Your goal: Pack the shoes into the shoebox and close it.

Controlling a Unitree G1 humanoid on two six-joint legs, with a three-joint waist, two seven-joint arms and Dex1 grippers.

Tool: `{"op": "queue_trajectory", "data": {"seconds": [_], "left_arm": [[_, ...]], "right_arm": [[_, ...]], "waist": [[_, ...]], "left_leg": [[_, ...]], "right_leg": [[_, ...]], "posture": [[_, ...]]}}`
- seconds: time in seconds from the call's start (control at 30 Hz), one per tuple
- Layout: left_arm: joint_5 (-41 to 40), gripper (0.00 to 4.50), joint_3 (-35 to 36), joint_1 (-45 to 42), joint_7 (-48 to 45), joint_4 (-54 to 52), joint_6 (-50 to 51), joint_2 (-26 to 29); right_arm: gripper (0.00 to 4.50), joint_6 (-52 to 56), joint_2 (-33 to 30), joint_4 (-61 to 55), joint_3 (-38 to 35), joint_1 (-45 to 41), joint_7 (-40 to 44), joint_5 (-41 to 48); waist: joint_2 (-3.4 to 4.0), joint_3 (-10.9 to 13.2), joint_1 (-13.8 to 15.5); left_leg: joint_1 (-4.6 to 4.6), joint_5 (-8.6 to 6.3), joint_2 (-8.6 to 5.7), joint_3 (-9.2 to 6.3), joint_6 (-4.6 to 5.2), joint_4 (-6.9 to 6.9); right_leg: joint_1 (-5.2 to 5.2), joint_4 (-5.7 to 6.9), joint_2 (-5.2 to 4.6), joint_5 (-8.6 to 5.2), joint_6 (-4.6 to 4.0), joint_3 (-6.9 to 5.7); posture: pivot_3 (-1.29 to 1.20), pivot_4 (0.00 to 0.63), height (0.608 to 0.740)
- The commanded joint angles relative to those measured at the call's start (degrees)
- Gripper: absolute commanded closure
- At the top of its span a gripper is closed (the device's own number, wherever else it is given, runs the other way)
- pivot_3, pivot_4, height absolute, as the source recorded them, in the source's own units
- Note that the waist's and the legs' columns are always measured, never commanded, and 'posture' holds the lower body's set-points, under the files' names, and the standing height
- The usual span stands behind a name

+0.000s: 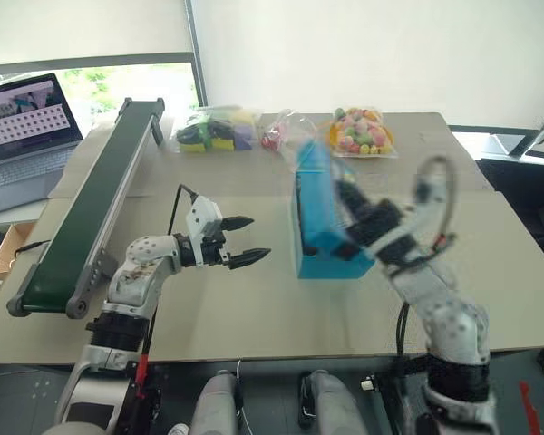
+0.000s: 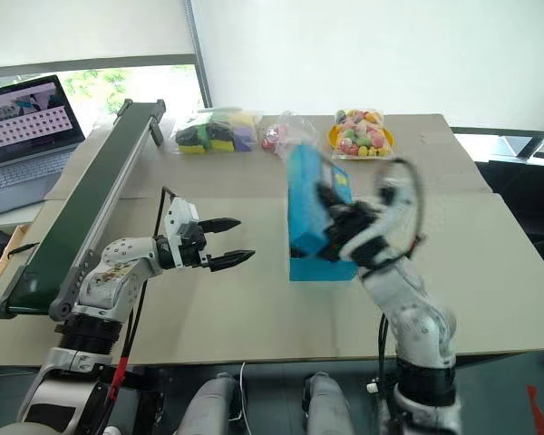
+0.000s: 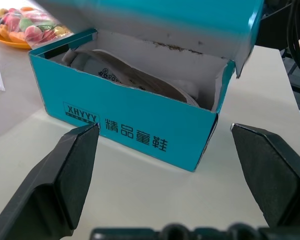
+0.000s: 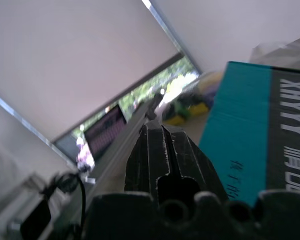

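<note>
- Table: a wide beige top; the conveyor runs along its left side, a laptop sits beyond that, and clear bags of colourful bits lie at the far edge, well apart from the work.
- Box: turquoise, standing near the table's middle between the two arms; its lid is raised on the hinge, roughly upright and blurred in the head views; not yet shut.
- Shoes: already in the box, pale soles showing over the near wall (I cannot tell whether both lie flat).
- Right gripper: fingers pressed together, holding nothing; it sits against the lid's outer face, on the side away from the left arm.
- Left gripper: spread wide and empty, level, aimed at the box's long side and a little short of it.
- Step in hand, as I judge it: folding the lid down; push with the closed right fingers high on the lid, near its free edge, so it swings on the hinge rather than dragging the box; bring the left gripper up to steady the near wall; watch that the lid's side flaps tuck outside the walls and that no sole stands proud; a box that slides or a flap that catches inside is the likely fault.
</note>
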Motion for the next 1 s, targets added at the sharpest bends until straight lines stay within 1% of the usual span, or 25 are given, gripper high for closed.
{"op": "queue_trajectory", "data": {"seconds": [0.03,0.1,0.17,0.27,0.33,0.43,0.6,0.83,0.9,1.0], "left_arm": [[-0.2,0.00,0.7,0.1,0.7,-2.6,0.0,0.3],[-0.1,0.00,0.8,0.3,1.1,-2.7,0.0,0.2],[-0.1,0.00,0.9,0.7,1.6,-3.1,0.0,0.2],[-0.4,0.00,1.2,1.6,2.5,-4.3,0.3,0.2],[-0.6,0.00,1.5,2.6,3.3,-5.5,0.7,0.3],[-0.7,0.00,1.9,3.7,4.4,-6.9,1.1,0.6],[-0.9,0.00,2.6,5.9,5.7,-9.5,2.1,1.0],[-0.4,0.00,3.2,7.9,8.3,-11.7,3.0,1.0],[0.3,0.00,3.3,8.1,9.6,-11.7,2.9,1.0],[1.4,0.00,4.1,7.4,14.3,-11.0,5.6,0.8]], "right_arm": [[4.49,1.2,-2.0,8.9,2.7,-5.4,2.1,-8.6],[4.49,-0.2,-1.8,16.8,3.7,-9.8,3.6,-13.2],[4.49,-2.1,-1.1,24.4,5.2,-13.9,6.2,-17.4],[4.49,-5.2,1.2,35.6,5.0,-19.6,8.5,-22.4],[4.49,-6.9,2.9,43.0,3.7,-23.3,9.0,-24.4],[4.49,-8.0,3.7,48.1,5.1,-25.3,11.6,-28.4],[4.49,-6.1,5.4,50.3,5.7,-25.0,14.6,-31.9],[4.49,-4.4,5.9,49.8,3.9,-23.9,15.2,-34.2],[4.49,-4.4,6.0,49.2,2.5,-24.0,15.1,-33.9],[4.49,-4.0,5.3,45.8,-0.2,-24.7,15.1,-33.0]], "waist": [[0.00,0.0,0.3],[0.00,0.0,0.6],[0.00,0.0,0.7],[0.00,0.0,0.6],[0.00,0.0,0.6],[0.00,0.0,0.5],[0.00,0.0,0.3],[0.00,0.0,0.0],[0.00,0.0,0.0],[0.00,0.0,0.0]], "left_leg": [[-0.02,0.08,0.00,0.01,0.14,0.00],[-0.08,0.17,-0.03,0.04,0.27,0.01],[-0.12,0.18,-0.06,0.11,0.28,0.05],[-0.14,0.19,-0.07,0.15,0.30,0.07],[-0.13,0.19,-0.05,0.13,0.30,0.06],[-0.13,0.20,-0.03,0.13,0.30,0.06],[-0.11,0.20,-0.03,0.14,0.29,0.08],[-0.04,0.20,0.00,0.13,0.27,0.08],[-0.04,0.20,0.00,0.13,0.27,0.09],[-0.05,0.20,0.00,0.13,0.27,0.08]], "right_leg": [[0.00,0.00,0.00,0.03,0.05,-0.03],[-0.01,0.00,0.00,0.17,0.28,-0.04],[-0.02,-0.01,-0.03,0.19,0.31,-0.01],[-0.03,-0.01,-0.04,0.20,0.33,0.01],[-0.04,0.02,-0.02,0.20,0.33,-0.01],[-0.06,0.07,0.00,0.20,0.33,-0.02],[-0.04,0.09,-0.02,0.20,0.33,-0.01],[-0.02,0.14,0.00,0.20,0.33,-0.02],[-0.02,0.14,-0.01,0.20,0.33,-0.02],[-0.02,0.14,-0.01,0.20,0.33,-0.02]], "posture": [[0.00,0.150,0.681],[0.00,0.150,0.681],[0.00,0.150,0.681],[0.00,0.150,0.681],[0.00,0.150,0.681],[0.00,0.150,0.681],[0.00,0.150,0.681],[0.00,0.150,0.681],[0.00,0.150,0.681],[0.00,0.150,0.681]]}}
